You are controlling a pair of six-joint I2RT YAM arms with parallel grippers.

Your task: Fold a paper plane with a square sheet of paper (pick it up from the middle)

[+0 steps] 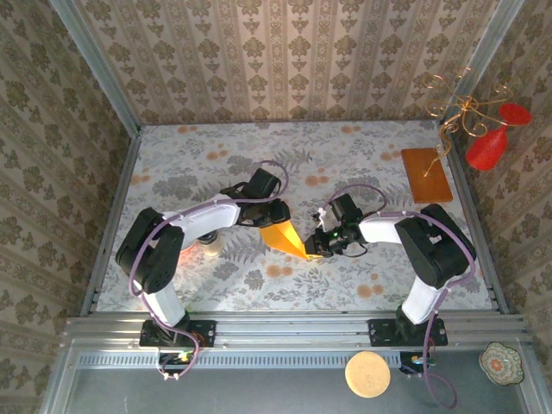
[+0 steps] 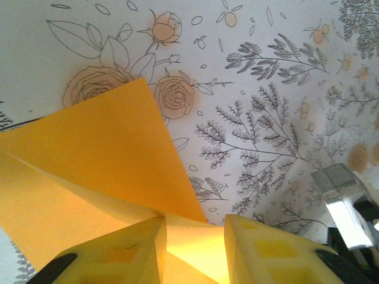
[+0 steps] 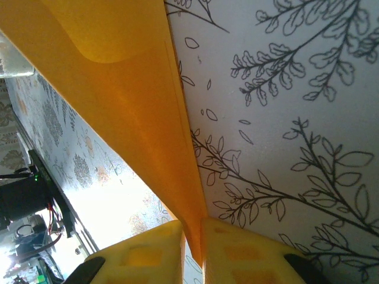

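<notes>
The left arm (image 1: 203, 216) and right arm (image 1: 388, 228) are bending inward. The left gripper (image 2: 192, 228) is holding its jaws apart; the right gripper (image 3: 193, 234) is pinching the paper (image 3: 136, 100).

ROOM | far bench (image 1: 259, 142): free on the left and in the middle | middle: blocked, left gripper (image 1: 259, 219) and right gripper (image 1: 316, 249) meet at the folded paper (image 1: 285, 236), tight gap between them | far right corner: brown board (image 1: 425, 174) beside the wall | near strip by the arm bases: free
</notes>
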